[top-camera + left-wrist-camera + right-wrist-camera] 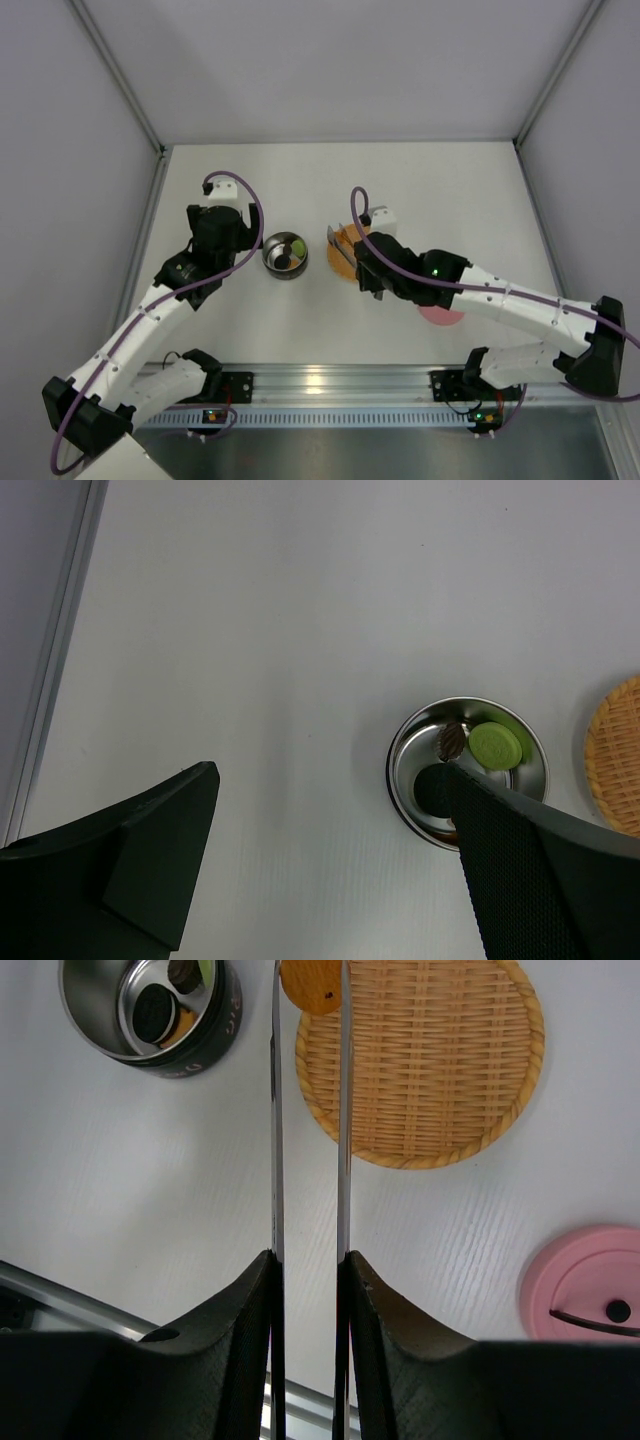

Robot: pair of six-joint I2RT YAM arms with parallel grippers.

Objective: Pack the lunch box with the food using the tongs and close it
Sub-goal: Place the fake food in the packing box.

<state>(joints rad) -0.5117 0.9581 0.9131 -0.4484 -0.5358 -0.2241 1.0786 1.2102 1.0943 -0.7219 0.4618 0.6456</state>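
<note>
The lunch box, a steel bowl [285, 255] [97, 1037] [397, 772], stands uncovered and holds a black piece [152, 1012], a green piece [495, 745], a brown piece [452, 742] and an orange one [181, 1030]. Its pink lid [590, 1280] [442, 317] lies apart, to the right. My right gripper [308, 1260] [368, 272] is shut on the tongs [275, 1110] [338, 248]. Their tips pinch an orange food piece [312, 985] over the woven disc's edge nearest the bowl. My left gripper [325, 780] [226, 248] is open and empty just left of the bowl.
The flat orange woven disc [430, 1060] [348, 250] [615, 765] lies right of the bowl. Grey walls enclose the table on three sides. A metal rail [330, 385] runs along the near edge by the arm bases.
</note>
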